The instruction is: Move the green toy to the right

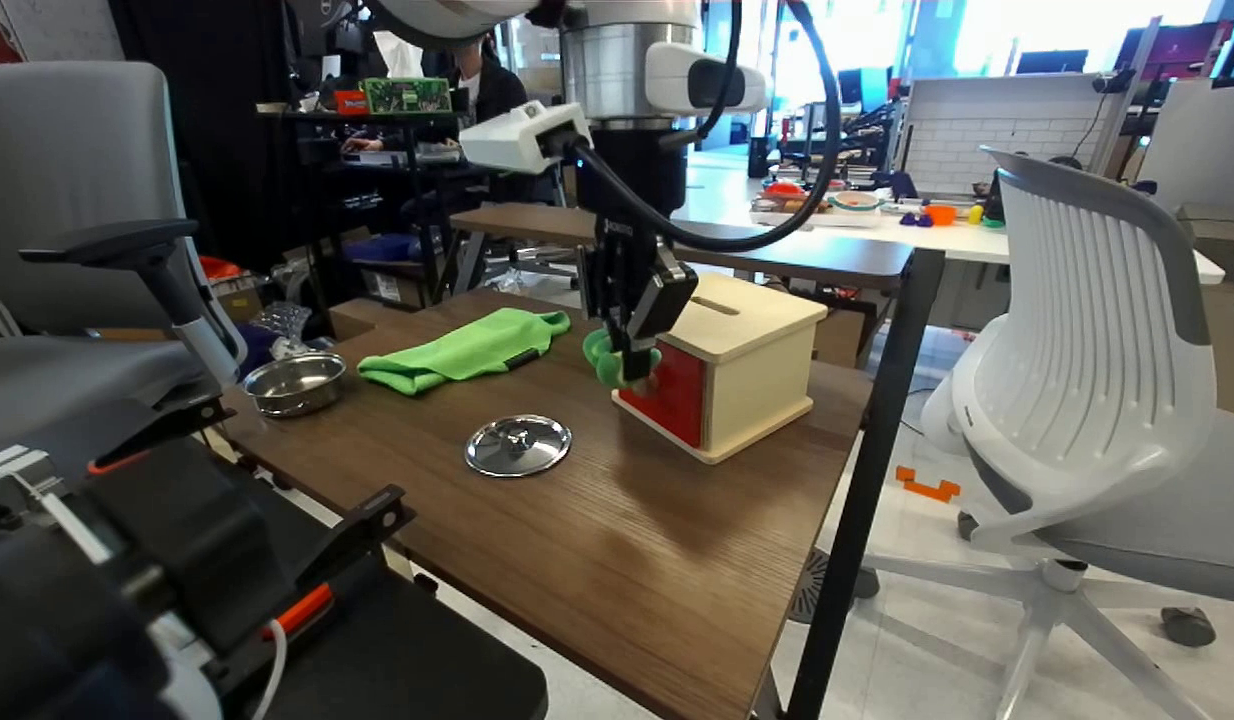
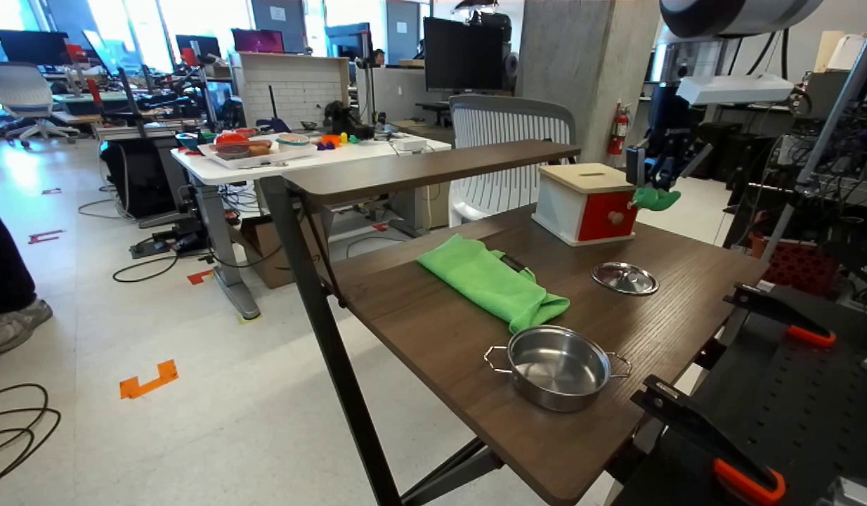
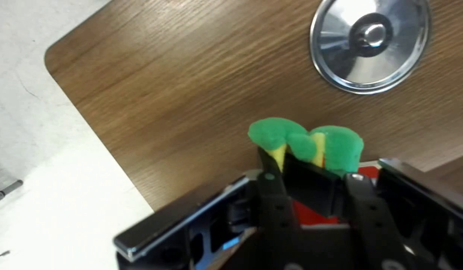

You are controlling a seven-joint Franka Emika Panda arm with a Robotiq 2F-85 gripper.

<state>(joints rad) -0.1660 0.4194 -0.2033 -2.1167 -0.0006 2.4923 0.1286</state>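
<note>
The green toy, soft and rounded with yellow parts, shows in both exterior views and in the wrist view. My gripper is shut on it, and the toy sticks out past the fingertips. The gripper also shows in an exterior view and in the wrist view. The toy is held above the brown table, close to the red front of a wooden box. I cannot tell whether it touches the box. The fingers hide part of the toy.
The wooden box stands right beside the gripper. A shiny metal lid lies on the table in front of it. A green cloth and a steel pot are further along the table.
</note>
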